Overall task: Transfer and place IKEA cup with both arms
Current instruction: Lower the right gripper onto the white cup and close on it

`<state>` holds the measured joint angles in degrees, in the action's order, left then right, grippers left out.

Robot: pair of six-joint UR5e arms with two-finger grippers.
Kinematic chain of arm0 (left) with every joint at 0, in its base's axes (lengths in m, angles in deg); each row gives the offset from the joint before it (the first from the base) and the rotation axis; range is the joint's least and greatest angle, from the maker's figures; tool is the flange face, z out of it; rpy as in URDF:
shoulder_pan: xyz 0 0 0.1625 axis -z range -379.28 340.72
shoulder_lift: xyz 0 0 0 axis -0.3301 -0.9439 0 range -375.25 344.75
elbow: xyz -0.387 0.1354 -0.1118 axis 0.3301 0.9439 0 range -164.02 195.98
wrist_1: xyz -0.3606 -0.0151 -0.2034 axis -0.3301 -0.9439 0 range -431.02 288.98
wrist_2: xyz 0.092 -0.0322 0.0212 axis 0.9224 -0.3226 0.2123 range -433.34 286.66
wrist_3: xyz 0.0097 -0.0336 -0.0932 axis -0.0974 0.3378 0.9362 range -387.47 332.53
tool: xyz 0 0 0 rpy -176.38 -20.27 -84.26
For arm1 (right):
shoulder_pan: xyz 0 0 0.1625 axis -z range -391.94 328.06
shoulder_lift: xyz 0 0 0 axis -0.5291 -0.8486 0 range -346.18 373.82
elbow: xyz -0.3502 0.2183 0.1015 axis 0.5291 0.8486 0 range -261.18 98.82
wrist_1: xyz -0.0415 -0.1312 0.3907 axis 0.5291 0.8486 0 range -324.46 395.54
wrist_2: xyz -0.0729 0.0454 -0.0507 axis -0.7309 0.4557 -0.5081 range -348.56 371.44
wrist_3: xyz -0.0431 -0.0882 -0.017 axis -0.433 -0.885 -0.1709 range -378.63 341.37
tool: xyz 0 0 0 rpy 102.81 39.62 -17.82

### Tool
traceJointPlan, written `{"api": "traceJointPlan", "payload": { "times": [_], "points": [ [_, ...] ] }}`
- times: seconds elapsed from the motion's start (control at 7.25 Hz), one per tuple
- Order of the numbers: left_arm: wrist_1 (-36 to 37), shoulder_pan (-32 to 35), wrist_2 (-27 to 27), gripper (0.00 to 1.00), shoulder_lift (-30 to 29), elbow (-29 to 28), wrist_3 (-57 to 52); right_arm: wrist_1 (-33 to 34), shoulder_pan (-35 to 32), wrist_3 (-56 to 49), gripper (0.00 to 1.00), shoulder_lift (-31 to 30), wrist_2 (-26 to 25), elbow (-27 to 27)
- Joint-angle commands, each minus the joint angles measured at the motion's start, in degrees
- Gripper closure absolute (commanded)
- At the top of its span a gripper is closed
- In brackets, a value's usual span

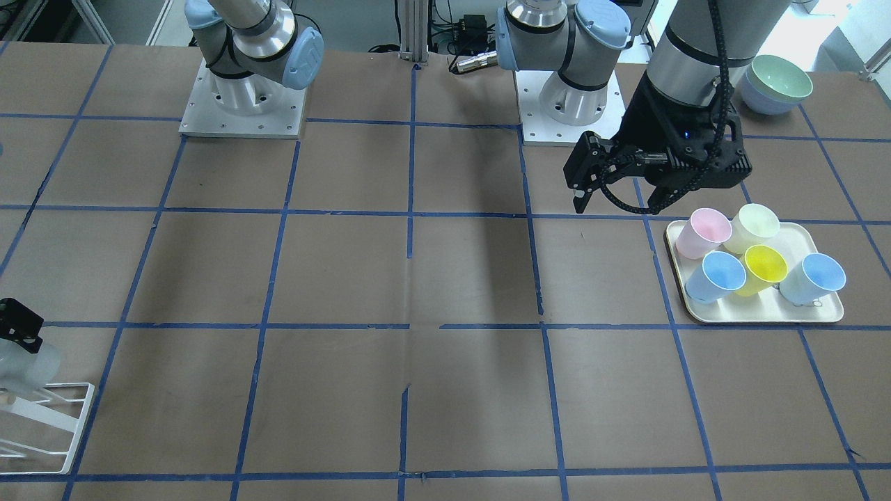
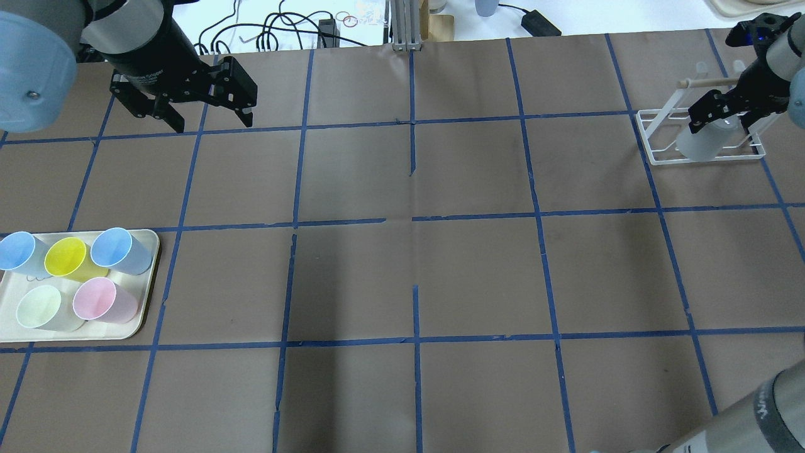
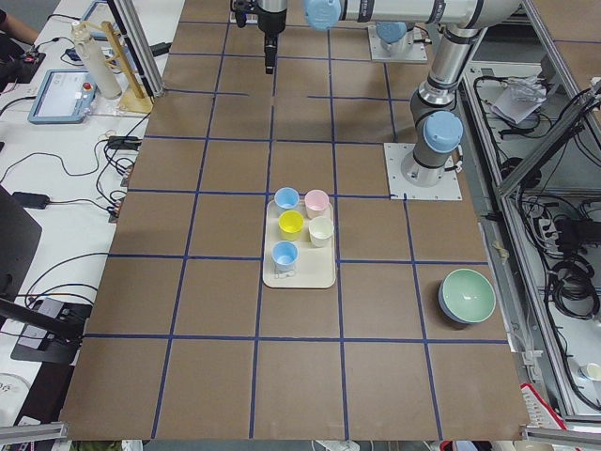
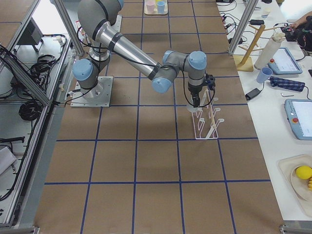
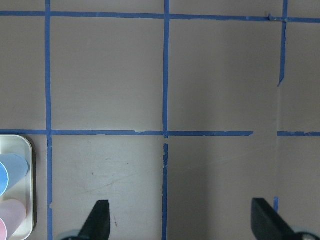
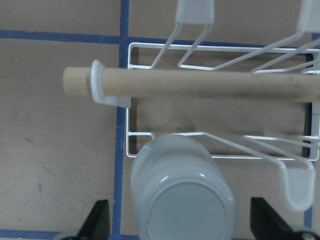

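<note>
The IKEA cup (image 6: 182,200), pale grey, stands upside down on the white wire rack (image 2: 654,135) at the table's far right; it also shows in the overhead view (image 2: 698,146) and the front view (image 1: 28,369). My right gripper (image 6: 180,225) is open, with its fingers (image 6: 100,222) standing apart on either side of the cup and not touching it. It also shows in the overhead view (image 2: 723,126). My left gripper (image 2: 214,123) is open and empty above the bare table at the far left, beyond the tray; the left wrist view (image 5: 180,220) shows mostly table under it.
A cream tray (image 2: 148,283) at the left holds pink, yellow, pale green and two blue cups. Stacked green and lilac bowls (image 1: 776,83) sit near the left arm's base. The rack has a wooden dowel (image 6: 200,85) above the cup.
</note>
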<state>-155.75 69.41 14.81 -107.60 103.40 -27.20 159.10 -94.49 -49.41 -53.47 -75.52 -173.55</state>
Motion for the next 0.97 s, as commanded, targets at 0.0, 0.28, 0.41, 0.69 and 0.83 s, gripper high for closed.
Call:
{"api": "traceJointPlan", "payload": {
  "times": [0.0, 0.28, 0.41, 0.69, 0.83],
  "points": [
    [0.0, 0.0, 0.0, 0.0, -0.03, 0.03, 0.0, 1.94, 0.05, -0.16, 0.0, 1.28, 0.3, 0.0],
    [0.09, 0.0, 0.0, 0.0, -0.03, 0.03, 0.0, 1.6, -0.12, 0.1, 0.04, 1.02, 0.22, 0.0],
    [0.0, 0.0, 0.0, 0.0, 0.06, 0.03, 0.0, 1.51, -0.12, 0.1, 0.08, 1.28, 0.13, 0.0],
    [0.09, 0.0, 0.0, 0.0, -0.03, 0.03, 0.0, 1.16, -0.12, 0.19, 0.15, 0.85, -0.05, 0.0],
    [0.09, 0.0, -0.26, 0.0, -0.03, 0.03, 0.0, 1.15, -0.12, 0.19, 0.15, 0.76, -0.14, 0.0]
  ]
}}
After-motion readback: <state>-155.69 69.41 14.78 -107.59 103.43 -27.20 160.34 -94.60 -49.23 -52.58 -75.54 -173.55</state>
